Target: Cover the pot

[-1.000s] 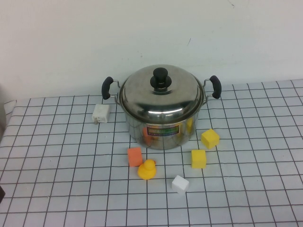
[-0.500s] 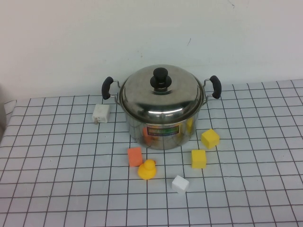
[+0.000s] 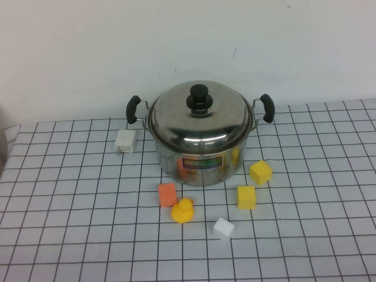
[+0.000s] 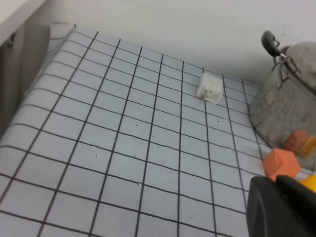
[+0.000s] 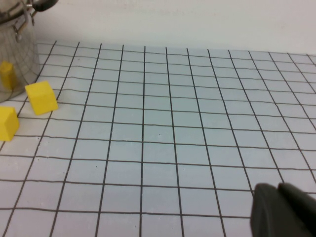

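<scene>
Lab test bench: gridded tabletop (image 3: 329, 235), bare white wall (image 3: 88, 53), scattered foam blocks (image 3: 247, 197).

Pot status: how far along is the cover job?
Looks done: the domed steel lid with black knob sits on the shiny stainless-steel pot. Nothing is in hand. The left claw and right claw show only in their wrist views, low over the checked cloth, clear of the pot. Nothing visible remains.
</scene>
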`<state>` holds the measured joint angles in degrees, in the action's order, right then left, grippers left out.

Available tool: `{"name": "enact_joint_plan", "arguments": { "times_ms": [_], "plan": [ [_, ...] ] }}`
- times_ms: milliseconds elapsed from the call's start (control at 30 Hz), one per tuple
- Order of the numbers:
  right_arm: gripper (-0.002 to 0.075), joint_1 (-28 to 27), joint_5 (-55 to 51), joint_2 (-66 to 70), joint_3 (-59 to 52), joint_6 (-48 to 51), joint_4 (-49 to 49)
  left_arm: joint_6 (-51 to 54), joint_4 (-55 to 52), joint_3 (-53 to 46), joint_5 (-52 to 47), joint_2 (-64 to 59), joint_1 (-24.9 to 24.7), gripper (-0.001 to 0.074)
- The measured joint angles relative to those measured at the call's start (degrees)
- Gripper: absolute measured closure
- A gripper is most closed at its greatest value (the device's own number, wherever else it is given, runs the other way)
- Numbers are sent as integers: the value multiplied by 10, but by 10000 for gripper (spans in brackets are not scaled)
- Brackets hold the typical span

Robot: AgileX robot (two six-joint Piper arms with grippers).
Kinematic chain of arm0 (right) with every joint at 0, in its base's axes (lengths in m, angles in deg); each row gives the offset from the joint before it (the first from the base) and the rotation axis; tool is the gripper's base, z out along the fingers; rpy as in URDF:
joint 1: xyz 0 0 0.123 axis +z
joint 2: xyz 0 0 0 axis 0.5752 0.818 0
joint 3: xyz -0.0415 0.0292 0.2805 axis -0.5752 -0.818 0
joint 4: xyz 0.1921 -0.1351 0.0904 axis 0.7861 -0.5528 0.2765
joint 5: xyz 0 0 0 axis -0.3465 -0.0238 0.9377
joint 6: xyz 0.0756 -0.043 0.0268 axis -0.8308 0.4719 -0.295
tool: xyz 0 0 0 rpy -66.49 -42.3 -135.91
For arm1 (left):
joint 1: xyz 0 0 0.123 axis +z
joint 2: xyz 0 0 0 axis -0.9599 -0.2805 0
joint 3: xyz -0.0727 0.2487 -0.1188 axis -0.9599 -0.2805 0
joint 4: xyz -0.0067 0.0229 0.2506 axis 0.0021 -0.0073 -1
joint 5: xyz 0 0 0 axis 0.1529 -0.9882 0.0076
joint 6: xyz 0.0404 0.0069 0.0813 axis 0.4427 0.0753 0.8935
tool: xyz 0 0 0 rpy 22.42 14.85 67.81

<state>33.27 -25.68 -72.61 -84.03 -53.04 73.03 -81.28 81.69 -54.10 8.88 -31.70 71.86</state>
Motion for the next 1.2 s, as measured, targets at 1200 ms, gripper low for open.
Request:
{"name": "enact_joint_plan", "arguments": {
  "times_ms": [1200],
  "plan": [
    [717,0,0,0,0,0,0,103,8,0,-2,0,10,736]
  ]
}}
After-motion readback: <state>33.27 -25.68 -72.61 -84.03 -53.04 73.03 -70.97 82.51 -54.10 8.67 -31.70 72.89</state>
